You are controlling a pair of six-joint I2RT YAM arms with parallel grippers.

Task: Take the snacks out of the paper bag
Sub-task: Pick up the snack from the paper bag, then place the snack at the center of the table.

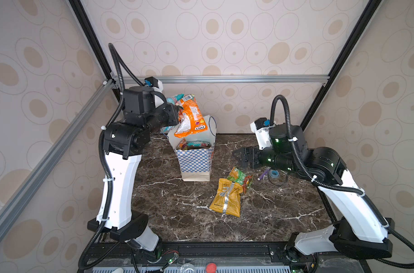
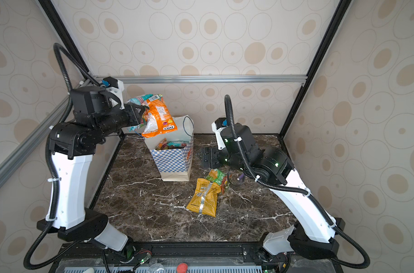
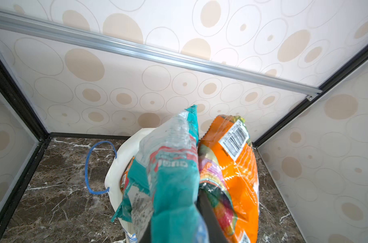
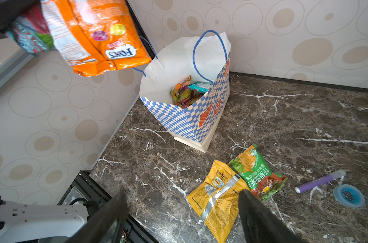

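Your left gripper (image 1: 177, 115) pinches two snacks at once, orange packet (image 1: 191, 115) and teal packet (image 3: 174, 168), raised to clear the paper bag (image 1: 195, 160) just below it. More lie inside. Your right gripper (image 4: 183, 199) gapes empty over the yellow packet (image 1: 226, 197).

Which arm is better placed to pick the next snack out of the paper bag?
Right. The right gripper hangs open and empty beside the paper bag, which has packets inside. The left gripper is shut on an orange packet and a teal packet above it.
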